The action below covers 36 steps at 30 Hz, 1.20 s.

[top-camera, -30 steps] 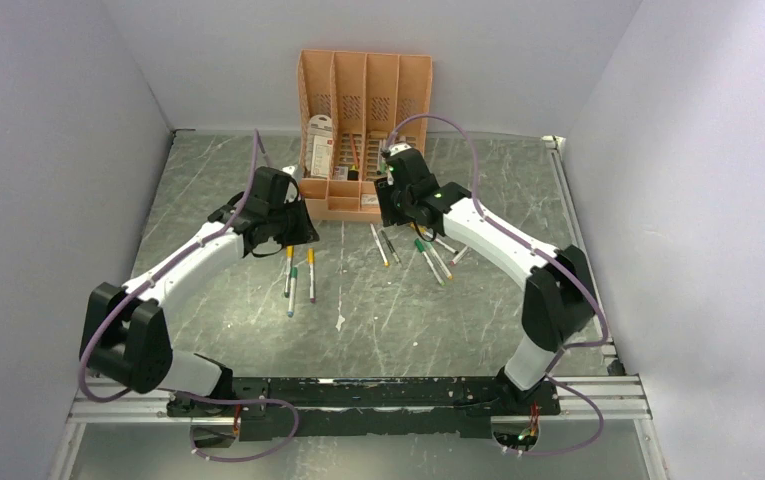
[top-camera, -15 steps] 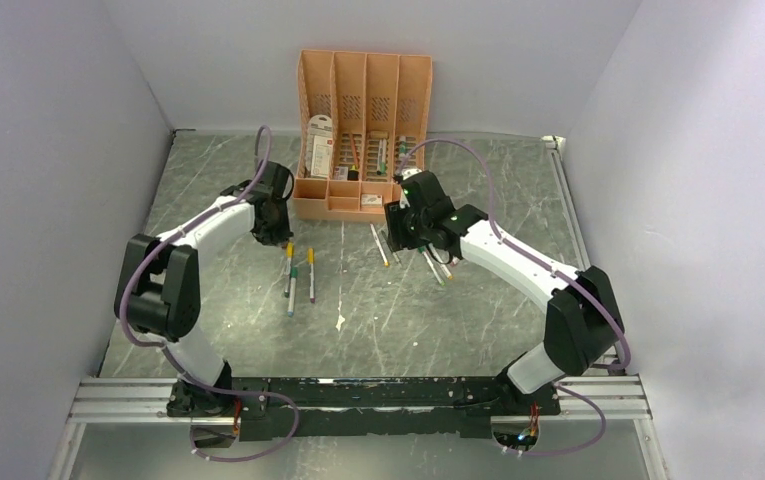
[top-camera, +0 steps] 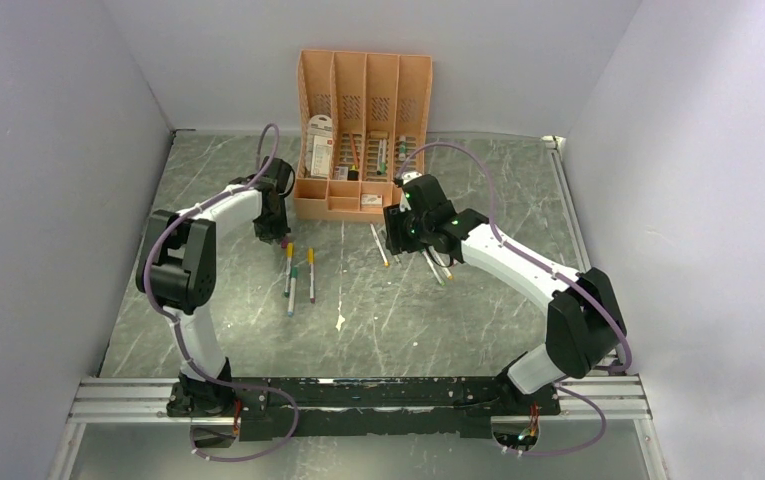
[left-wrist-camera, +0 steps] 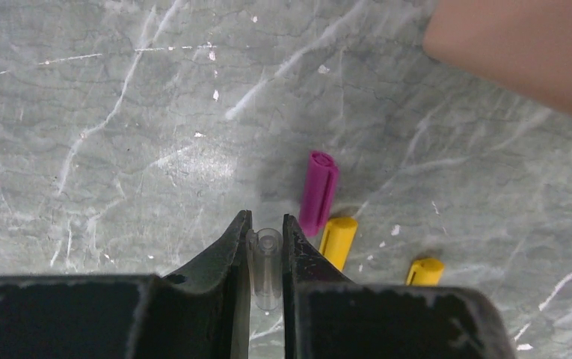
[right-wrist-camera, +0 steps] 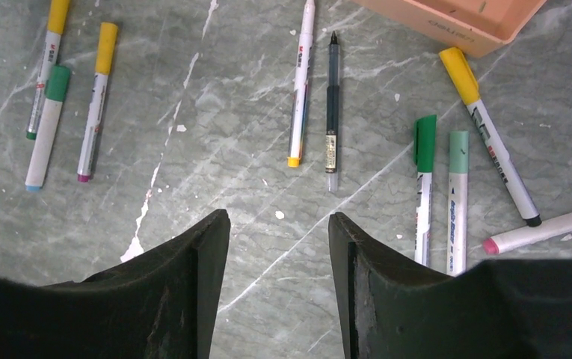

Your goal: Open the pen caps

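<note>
My left gripper (left-wrist-camera: 266, 224) is shut on a small clear pen cap (left-wrist-camera: 268, 262), low over the table left of the organiser (top-camera: 363, 110). A loose purple cap (left-wrist-camera: 318, 192) lies just ahead of it, also in the top view (top-camera: 284, 241). Beside it are the yellow capped ends of two pens (left-wrist-camera: 338, 241) (left-wrist-camera: 425, 271). My right gripper (right-wrist-camera: 279, 224) is open and empty above the table. Ahead of it lie an uncapped white pen (right-wrist-camera: 301, 82) and an uncapped black pen (right-wrist-camera: 332, 105). Capped green (right-wrist-camera: 424, 187), pale green (right-wrist-camera: 457, 198) and yellow (right-wrist-camera: 488, 164) pens lie to the right.
The peach-orange organiser (right-wrist-camera: 454, 19) stands at the back middle, holding card packets and stationery. Three capped pens (right-wrist-camera: 96, 105) lie left of centre. A pink-ended pen (right-wrist-camera: 540, 230) lies at the far right. Grey walls close in both sides.
The left arm has folded back and its gripper has dropped to the table beside the organiser's left corner. The right gripper has moved nearer and lower, over the pens right of centre.
</note>
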Motion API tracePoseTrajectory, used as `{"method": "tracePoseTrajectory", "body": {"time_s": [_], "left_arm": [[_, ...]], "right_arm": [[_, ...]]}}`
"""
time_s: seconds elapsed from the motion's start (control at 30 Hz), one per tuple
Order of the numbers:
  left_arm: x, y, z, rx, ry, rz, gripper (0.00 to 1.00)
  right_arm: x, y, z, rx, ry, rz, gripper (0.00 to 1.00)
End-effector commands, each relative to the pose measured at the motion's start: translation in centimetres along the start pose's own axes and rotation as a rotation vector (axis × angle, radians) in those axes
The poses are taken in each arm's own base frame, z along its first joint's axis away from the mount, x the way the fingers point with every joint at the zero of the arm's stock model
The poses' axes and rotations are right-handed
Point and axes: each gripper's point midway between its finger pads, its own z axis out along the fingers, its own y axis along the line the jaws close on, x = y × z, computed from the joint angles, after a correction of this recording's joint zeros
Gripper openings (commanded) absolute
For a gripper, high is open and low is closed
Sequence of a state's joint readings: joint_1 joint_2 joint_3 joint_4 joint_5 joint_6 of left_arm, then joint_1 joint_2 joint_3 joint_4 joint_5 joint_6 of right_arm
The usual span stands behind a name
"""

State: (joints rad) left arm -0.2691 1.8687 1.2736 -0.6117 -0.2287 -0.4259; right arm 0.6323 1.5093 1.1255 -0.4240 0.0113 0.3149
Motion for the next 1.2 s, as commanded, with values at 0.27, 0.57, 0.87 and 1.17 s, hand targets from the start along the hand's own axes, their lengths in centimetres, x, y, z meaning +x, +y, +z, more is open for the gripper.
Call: {"method": "tracePoseTrajectory", "body": {"time_s": [0.27, 0.57, 0.87, 1.17], "left_arm": [[-0.9, -0.1, 0.4, 0.016, 0.007, 0.0, 0.28], [-1.0, -0.1, 0.1, 0.02, 0.008, -0.003, 0.38], [-2.1, -0.4, -3.1, 0.069, -0.03, -0.014, 0.39], [-2.0, -1.5, -9.0, 0.227, -0.079, -0.003, 0.45]], "right_arm": [[0.4, 0.1, -0.1, -0.021, -0.013, 0.007, 0.53], [0.3, 0.2, 0.2, -0.026, -0.009, 0.007, 0.54], [0.5, 0.4, 0.2, -0.036, -0.003, 0.013, 0.55], [0.8, 1.1, 0.1, -0.055, 0.001, 0.018, 0.58]]}}
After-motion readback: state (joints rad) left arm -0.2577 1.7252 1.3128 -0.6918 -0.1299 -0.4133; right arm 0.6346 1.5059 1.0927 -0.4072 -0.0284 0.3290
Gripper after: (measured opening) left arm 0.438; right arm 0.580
